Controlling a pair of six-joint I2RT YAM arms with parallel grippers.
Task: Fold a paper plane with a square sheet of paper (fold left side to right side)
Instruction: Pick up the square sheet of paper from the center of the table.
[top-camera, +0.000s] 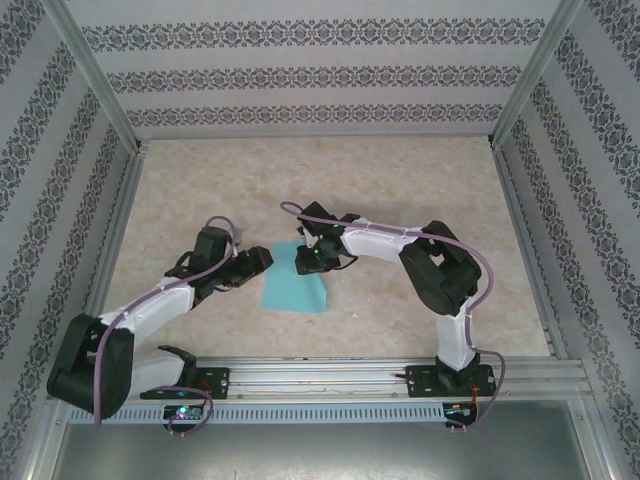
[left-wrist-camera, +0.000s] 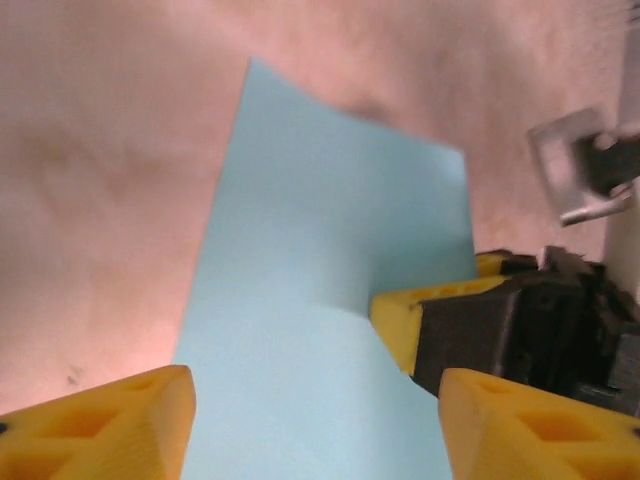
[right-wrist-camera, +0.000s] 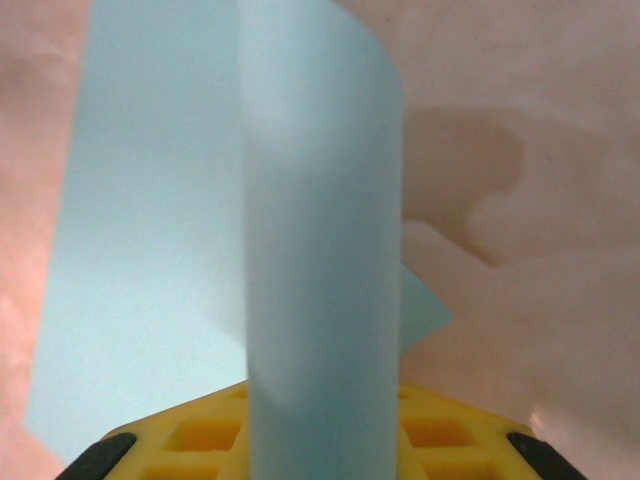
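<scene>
The square sheet of paper (top-camera: 296, 288) is turquoise and lies on the beige table between the two arms. Its far right part is lifted and curls upward. My right gripper (top-camera: 309, 259) is at that raised edge. In the right wrist view a strip of the sheet (right-wrist-camera: 320, 260) rises over the yellow finger (right-wrist-camera: 190, 437), and the jaws are closing on it. My left gripper (top-camera: 262, 262) stands at the sheet's left edge. Its yellow fingers (left-wrist-camera: 120, 425) are wide apart over the paper (left-wrist-camera: 300, 300), holding nothing. The paper plane is out of view.
Patterned walls with aluminium posts (top-camera: 100, 90) close in the table on three sides. A metal rail (top-camera: 380, 375) runs along the near edge by the arm bases. A metal bracket (left-wrist-camera: 570, 165) shows at the right of the left wrist view.
</scene>
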